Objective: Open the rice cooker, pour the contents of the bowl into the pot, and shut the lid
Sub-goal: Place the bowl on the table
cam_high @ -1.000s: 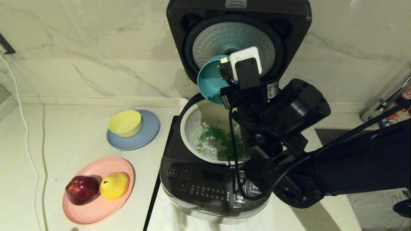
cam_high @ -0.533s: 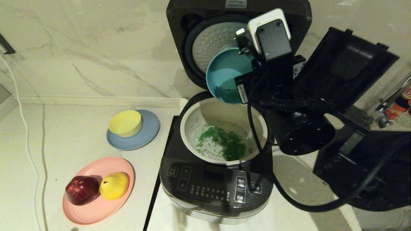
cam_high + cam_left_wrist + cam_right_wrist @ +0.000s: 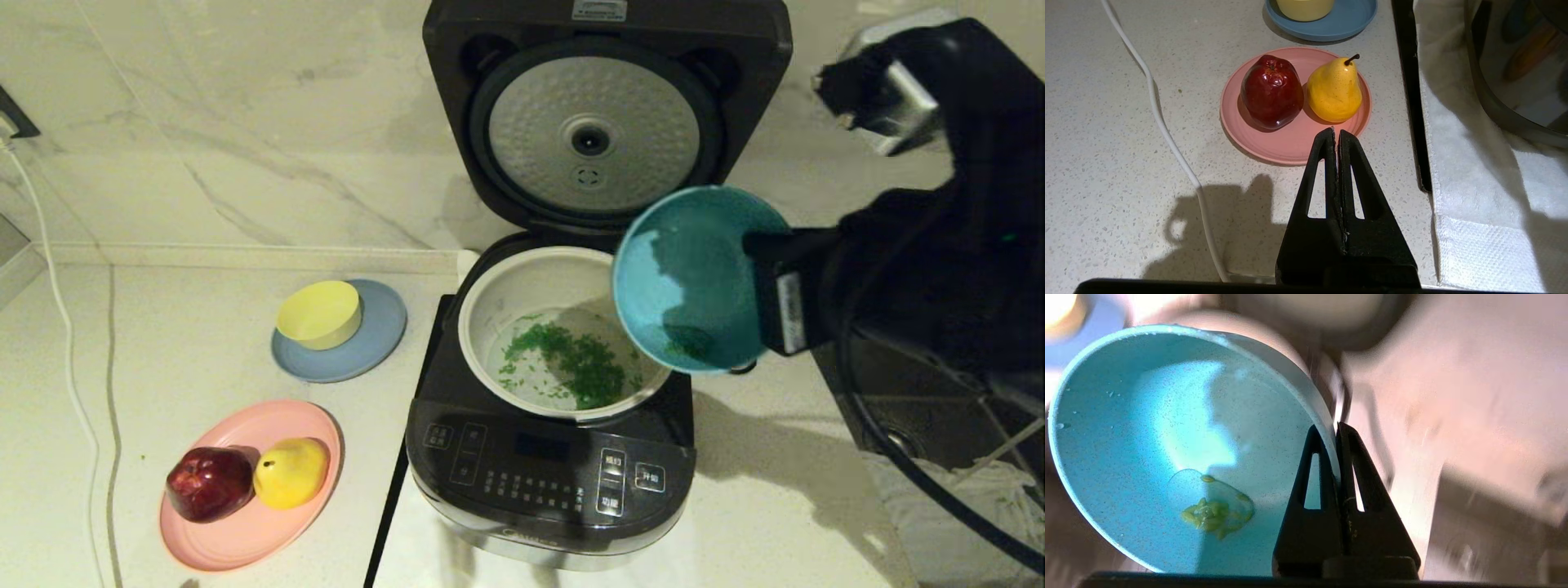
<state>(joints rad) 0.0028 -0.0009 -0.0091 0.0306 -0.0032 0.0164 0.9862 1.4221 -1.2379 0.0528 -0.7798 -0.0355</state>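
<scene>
- Right end effector [image 3: 1333,428] clenched on the rim of the bowl [image 3: 694,278]; fingers pinch the wall, one inside, one outside. The edge grip leaves the bowl mouth free for tipping.
- Bowl is in the air at the pot's 3 o'clock rim, tilted steeply, mouth facing the head camera. A small wet clump of green bits [image 3: 1212,510] sticks inside the bowl near its low side.
- Most of the contents [image 3: 580,363] lie on the floor of the pot [image 3: 506,294], toward 5 o'clock. My read: pour essentially done, only residue left in the bowl.
- Lid [image 3: 604,122] stands fully open at 12 o'clock of the rice cooker [image 3: 539,482], dimpled underside facing out. It has to stay up for pouring; closing not yet done.
- Left end effector [image 3: 1336,139] clenched on nothing, parked low over the desk [image 3: 188,343], aimed at the pink plate [image 3: 1290,147].
- Around: red apple [image 3: 211,483] and yellow pear [image 3: 291,471] on the pink plate at the cooker's 8 o'clock; yellow bowl [image 3: 320,313] on a grey-blue plate [image 3: 384,335] at 10 o'clock; white cable [image 3: 69,367] at far 9 o'clock.
- Obstruction: bowl and right arm overhang the pot's 3 o'clock rim; likely need clearing before the lid swings down.
</scene>
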